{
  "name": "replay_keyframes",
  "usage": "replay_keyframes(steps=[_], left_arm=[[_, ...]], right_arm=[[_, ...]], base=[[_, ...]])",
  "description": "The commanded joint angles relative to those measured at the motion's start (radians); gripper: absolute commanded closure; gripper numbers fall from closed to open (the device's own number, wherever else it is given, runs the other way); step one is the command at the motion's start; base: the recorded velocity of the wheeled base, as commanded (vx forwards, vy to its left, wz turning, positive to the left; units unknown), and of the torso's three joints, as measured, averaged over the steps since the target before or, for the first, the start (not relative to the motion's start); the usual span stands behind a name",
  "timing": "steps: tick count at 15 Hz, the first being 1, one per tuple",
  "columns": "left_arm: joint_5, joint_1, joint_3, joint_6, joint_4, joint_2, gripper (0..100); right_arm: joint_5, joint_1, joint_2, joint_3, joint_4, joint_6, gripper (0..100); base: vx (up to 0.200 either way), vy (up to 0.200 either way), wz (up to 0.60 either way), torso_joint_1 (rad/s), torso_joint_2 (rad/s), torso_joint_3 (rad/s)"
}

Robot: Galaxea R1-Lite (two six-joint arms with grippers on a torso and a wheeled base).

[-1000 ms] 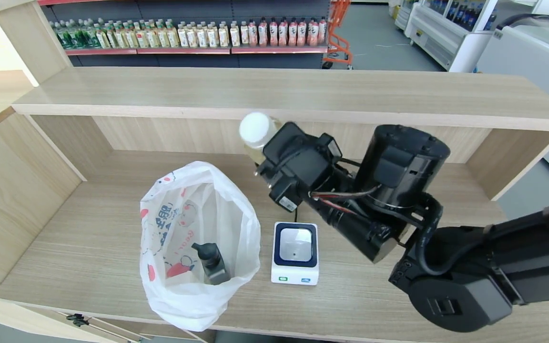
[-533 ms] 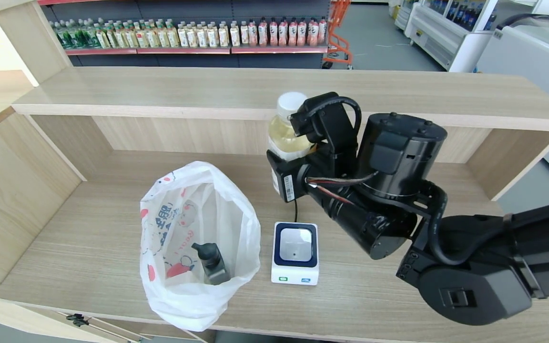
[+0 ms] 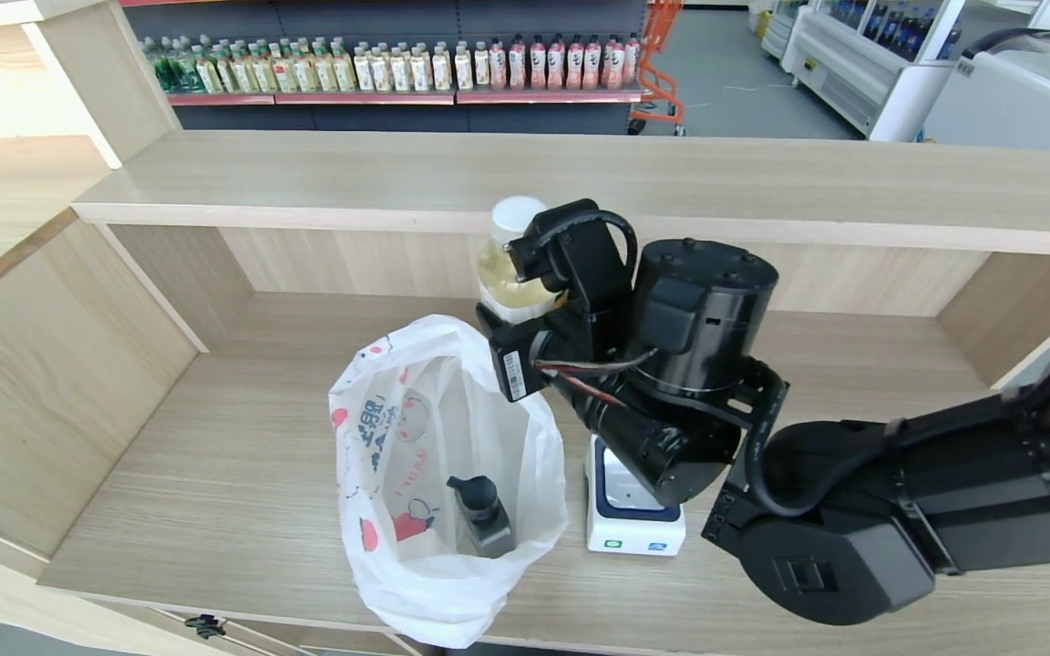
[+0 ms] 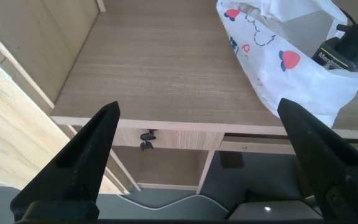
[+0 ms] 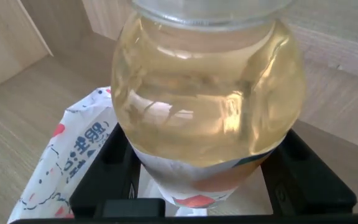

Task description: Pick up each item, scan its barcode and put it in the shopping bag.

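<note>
Right gripper [image 3: 525, 299] grips one bottle [image 3: 505, 273]; one bag [image 3: 370, 446], one scanner [image 3: 634, 533] on counter [image 3: 215, 492].

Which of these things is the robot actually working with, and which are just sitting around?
In the job: clear bottle, held by the right gripper; shopping bag; dark bottle inside it; scanner.
Just there: drinks shelf behind the counter; freezers.

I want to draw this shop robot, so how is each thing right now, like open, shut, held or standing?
bottle: cap on, gripped by the right end effector.
right end effector: shut on the bottle.
left end effector: open, empty.
shopping bag: open, standing on the counter.
dark pump bottle: inside the shopping bag.
scanner: resting on the counter.
</note>
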Motion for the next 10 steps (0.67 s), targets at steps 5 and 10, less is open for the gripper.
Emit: replay_keyframes(steps=[5,10], left_arm=[[0.0,0.0,0.0,-0.003,0.0,0.0,0],[0.0,0.0,0.0,-0.003,0.0,0.0,0]], right_arm=[[0.035,-0.021,0.163,-0.141,-0.005,0.004,100],[0.044,-0.035,0.181,-0.119,-0.005,0.001,100]], base=[[0.0,0.12,0.0,0.001,0.0,0.0],[0.0,0.0,0.0,0.0,0.0,0.0]])
